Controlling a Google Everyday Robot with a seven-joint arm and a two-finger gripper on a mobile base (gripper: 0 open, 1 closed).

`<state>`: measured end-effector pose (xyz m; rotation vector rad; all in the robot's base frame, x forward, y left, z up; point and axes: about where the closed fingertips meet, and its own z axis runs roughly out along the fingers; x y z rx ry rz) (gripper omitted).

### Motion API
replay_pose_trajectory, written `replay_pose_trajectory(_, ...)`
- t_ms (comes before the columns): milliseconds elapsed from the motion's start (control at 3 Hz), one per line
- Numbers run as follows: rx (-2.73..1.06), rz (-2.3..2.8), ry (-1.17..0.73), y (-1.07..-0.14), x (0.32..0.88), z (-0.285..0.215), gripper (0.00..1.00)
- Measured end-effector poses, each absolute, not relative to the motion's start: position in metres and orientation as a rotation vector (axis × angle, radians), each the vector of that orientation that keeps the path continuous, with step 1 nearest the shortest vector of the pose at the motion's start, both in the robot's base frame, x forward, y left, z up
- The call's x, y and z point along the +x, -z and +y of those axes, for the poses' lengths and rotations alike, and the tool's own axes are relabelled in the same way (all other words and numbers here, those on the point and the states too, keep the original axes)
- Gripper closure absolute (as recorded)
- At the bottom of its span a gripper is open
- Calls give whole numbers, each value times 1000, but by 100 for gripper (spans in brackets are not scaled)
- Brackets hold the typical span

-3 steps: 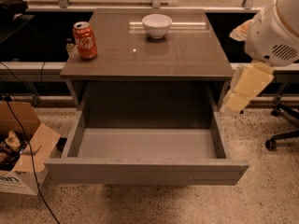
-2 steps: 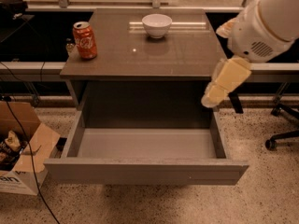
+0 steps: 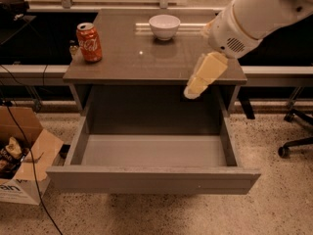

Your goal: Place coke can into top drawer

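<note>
The coke can [image 3: 89,42] stands upright (long axis vertical) near the left front of the cabinet top [image 3: 146,65], above the open, empty top drawer [image 3: 151,180]. The gripper [image 3: 198,84] hangs at the right front edge, so the can lies well apart to its left; it is open.

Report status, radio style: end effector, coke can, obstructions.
End effector at tabletop front right edge, no can held. Coke can upright, far left. Top drawer open. White bowl rear centre.
</note>
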<state>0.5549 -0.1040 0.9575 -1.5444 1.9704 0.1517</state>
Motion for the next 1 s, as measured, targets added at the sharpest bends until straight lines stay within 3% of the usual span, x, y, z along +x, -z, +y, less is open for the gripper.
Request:
replay_pose_trajectory(333,-1577,1930,-205,-951,587,-89,0)
replay_pose_trajectory(1000,-1552,1924,-206,-948,599,-79,0)
